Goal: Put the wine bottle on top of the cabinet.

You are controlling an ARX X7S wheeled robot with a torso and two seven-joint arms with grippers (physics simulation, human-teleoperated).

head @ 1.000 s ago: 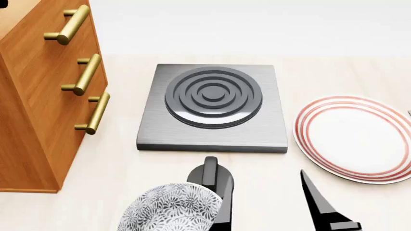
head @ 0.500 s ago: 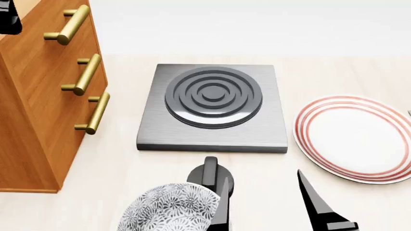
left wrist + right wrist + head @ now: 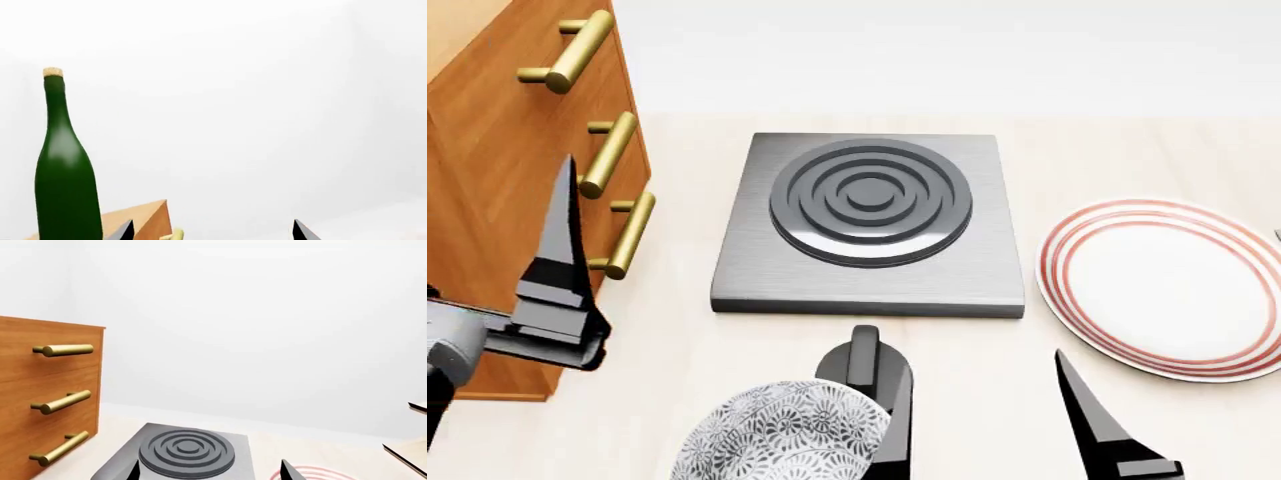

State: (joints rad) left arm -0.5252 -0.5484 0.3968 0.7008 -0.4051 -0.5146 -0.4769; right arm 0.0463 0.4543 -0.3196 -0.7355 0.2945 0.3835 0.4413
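Observation:
The wine bottle [image 3: 63, 170] shows only in the left wrist view: dark green, upright, with a tan cork top. Its base is cut off by the frame edge. It stands beside the top corner of the orange-brown cabinet [image 3: 143, 220]. My left gripper [image 3: 211, 232] is open and empty. In the head view one of its fingers [image 3: 561, 240] stands in front of the cabinet [image 3: 494, 150]. My right gripper [image 3: 961, 350] is open and empty above the table's near edge, and it also shows in the right wrist view [image 3: 210, 472].
A grey hotplate [image 3: 868, 215] with dark rings lies mid-table. A white plate with red rings [image 3: 1168, 285] lies at the right. A patterned bowl [image 3: 781, 435] sits near the front edge beside the right gripper. Brass bar handles [image 3: 614, 155] stick out from the cabinet front.
My left gripper has drawn back from the top left corner of the head view towards the near side, still high. The right gripper has barely moved.

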